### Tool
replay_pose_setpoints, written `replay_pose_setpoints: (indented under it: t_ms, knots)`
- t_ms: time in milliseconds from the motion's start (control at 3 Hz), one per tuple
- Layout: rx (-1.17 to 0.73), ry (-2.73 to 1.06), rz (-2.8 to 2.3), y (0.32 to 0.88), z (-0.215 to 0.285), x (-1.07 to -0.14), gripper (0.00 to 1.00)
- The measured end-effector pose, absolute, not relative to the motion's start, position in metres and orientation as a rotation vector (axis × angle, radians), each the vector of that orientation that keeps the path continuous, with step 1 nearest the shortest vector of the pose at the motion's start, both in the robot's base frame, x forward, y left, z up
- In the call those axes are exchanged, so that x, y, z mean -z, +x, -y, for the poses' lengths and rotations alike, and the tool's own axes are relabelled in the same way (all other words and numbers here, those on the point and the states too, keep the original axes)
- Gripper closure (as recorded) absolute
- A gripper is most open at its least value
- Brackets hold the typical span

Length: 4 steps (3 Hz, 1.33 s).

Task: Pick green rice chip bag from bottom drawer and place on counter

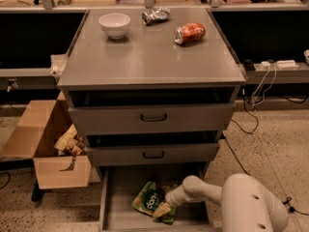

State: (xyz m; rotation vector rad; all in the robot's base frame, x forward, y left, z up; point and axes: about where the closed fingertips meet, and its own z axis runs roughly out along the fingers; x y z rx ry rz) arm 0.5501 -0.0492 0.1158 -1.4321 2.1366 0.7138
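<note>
The green rice chip bag point(148, 203) is lying flat in the open bottom drawer point(118, 212). The gripper point(162, 210) is touching its right edge; whether it is gripping cannot be told. The bag is probably light, crinkly and slippery, calling for an edge pinch.

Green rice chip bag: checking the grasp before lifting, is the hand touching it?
Cannot tell. In the camera view the hand overlaps the right edge of the green rice chip bag in the bottom drawer; neither contact nor gap shows.
</note>
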Motion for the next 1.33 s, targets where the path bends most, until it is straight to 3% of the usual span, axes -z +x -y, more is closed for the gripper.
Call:
replay_pose_setpoints:
  t_ms: [667, 1000, 1333]
  knots:
    - [-0.722, -1.429, -2.051, 0.551, 0.053, -0.141, 0.59]
    - [-0.782, -1.332, -1.878, 0.569, 0.085, -0.186, 0.90]
    - [-0.768, -1.364, -1.693, 0.588, 0.124, -0.225, 1.00]
